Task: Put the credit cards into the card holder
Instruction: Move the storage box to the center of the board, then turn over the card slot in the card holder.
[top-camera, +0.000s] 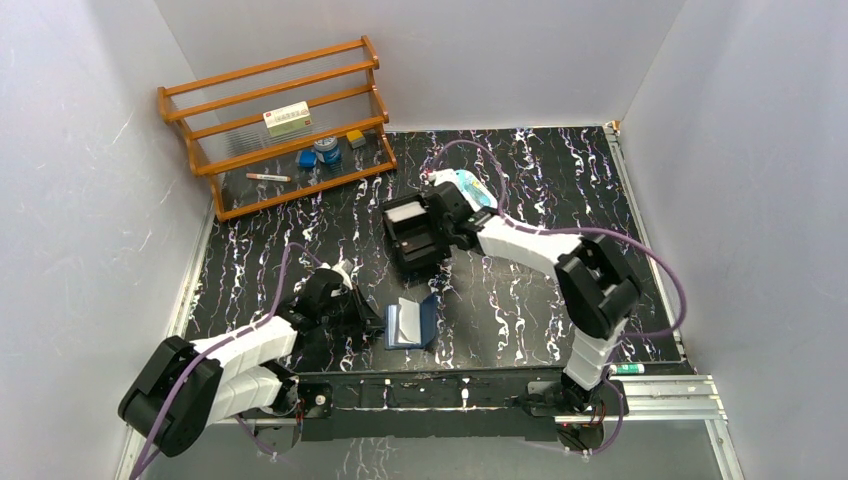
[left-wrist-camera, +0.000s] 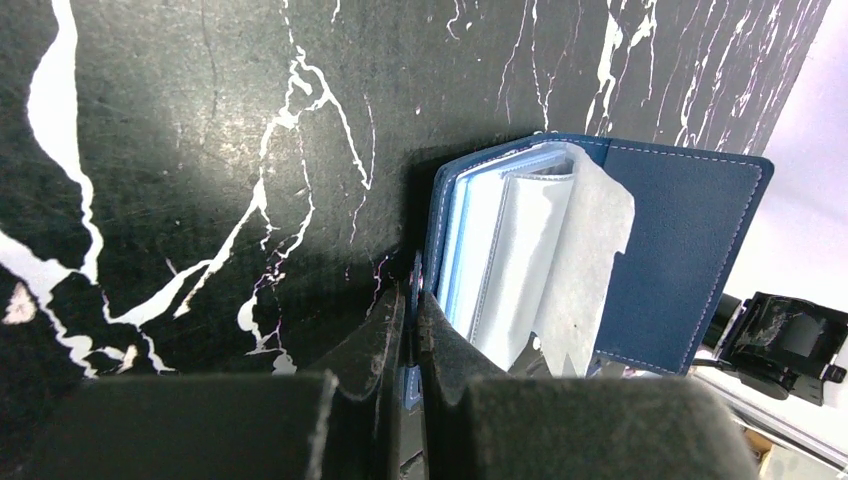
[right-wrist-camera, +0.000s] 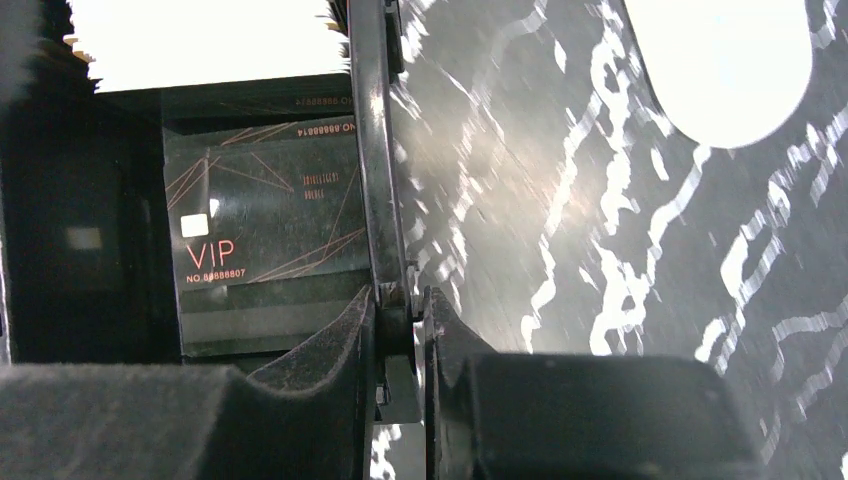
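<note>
The navy card holder lies open near the front middle of the table, its light blue pockets facing up. My left gripper is shut on the holder's left cover edge. The black open-topped tray stands at the middle of the table. My right gripper is shut on its thin side wall, with the jaws astride it. The credit cards lie stacked in the tray; the top one looks dark with gold lines and "VIP" print. A white card face shows from above.
A wooden rack stands at the back left with a white box and small items on it. A light blue and white object lies behind my right wrist. A pen lies at the front right rail.
</note>
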